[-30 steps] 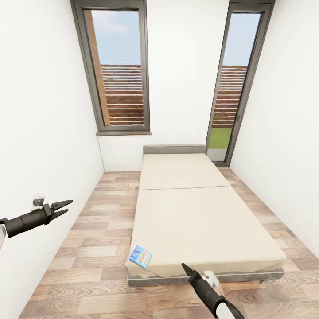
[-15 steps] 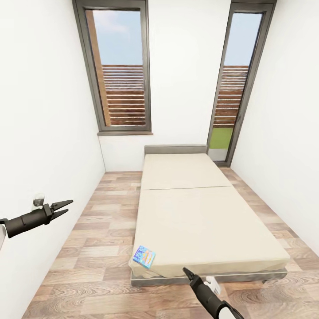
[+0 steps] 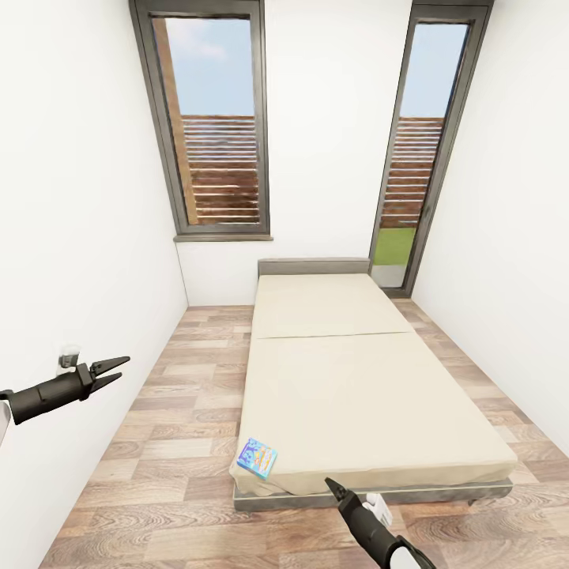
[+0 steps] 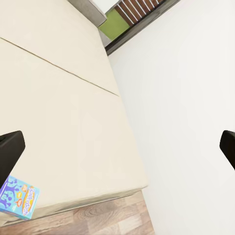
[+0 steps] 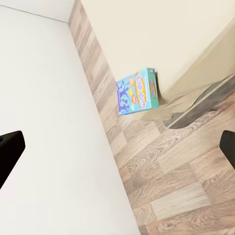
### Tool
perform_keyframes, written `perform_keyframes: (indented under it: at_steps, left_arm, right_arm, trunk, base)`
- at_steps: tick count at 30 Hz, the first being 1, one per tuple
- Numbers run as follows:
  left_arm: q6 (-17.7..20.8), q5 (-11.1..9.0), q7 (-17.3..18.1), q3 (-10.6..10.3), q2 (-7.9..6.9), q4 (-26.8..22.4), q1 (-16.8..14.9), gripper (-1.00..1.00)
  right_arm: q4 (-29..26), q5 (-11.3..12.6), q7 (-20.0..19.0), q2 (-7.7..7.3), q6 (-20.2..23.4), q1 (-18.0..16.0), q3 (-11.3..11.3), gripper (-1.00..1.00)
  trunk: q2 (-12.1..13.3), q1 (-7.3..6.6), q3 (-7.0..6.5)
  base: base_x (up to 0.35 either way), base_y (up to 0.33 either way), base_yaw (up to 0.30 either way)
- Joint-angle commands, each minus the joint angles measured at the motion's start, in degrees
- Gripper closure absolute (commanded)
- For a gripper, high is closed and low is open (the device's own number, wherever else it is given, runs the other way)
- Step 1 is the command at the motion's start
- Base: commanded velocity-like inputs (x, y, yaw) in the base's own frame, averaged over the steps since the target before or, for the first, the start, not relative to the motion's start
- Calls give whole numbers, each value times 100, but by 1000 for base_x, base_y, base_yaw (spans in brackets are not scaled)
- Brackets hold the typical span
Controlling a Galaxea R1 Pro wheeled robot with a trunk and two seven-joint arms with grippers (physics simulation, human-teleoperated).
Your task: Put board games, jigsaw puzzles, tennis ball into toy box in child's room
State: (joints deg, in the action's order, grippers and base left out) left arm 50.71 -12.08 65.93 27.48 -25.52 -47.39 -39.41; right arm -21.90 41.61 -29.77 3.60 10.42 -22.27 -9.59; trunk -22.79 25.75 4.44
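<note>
A blue board game (image 3: pixel 257 458) with cartoon print lies on the near left corner of the bed (image 3: pixel 348 379), overhanging the beige mattress edge. It also shows in the left wrist view (image 4: pixel 18 197) and the right wrist view (image 5: pixel 138 91). My left gripper (image 3: pixel 122 367) hangs open over the floor by the left wall, well left of the bed. My right gripper (image 3: pixel 328 481) is low at the bed's foot, a little right of the game, with its fingers (image 5: pixel 10 147) spread wide and nothing between them. The table, toy box, jigsaw puzzles and tennis ball are out of view.
White walls close in on both sides of the bed. Two tall dark-framed windows (image 3: pixel 217 118) stand on the far wall behind the grey headboard (image 3: pixel 313 265). Wood plank floor (image 3: pixel 174 427) runs along the bed's left side and across its foot.
The whole picture has shifted slightly since a second ago, so the camera moved. My right gripper sits a little lower in view. The left gripper and the game are unchanged.
</note>
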Motion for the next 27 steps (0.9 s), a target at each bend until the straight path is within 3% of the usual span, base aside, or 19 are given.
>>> perform_keyframes:
  at_steps: [1,18,27]
  left_arm:
    - [35,-14,10,3,-2,2,-6,-100]
    - [35,-14,17,-4,3,2,-6,-100]
    - [35,-17,15,-6,3,2,-6,-100]
  right_arm:
    - [-1,52,-17,3,57,-4,-32,-100]
    - [89,33,23,8,-30,-5,-34,-100]
    - [298,30,32,11,-528,-10,-26,-100]
  trunk:
    - [-13,4,13]
    - [-655,355,300]
    - [-1015,553,462]
  base:
    - [0,0,0]
    - [0,0,0]
    - [0,0,0]
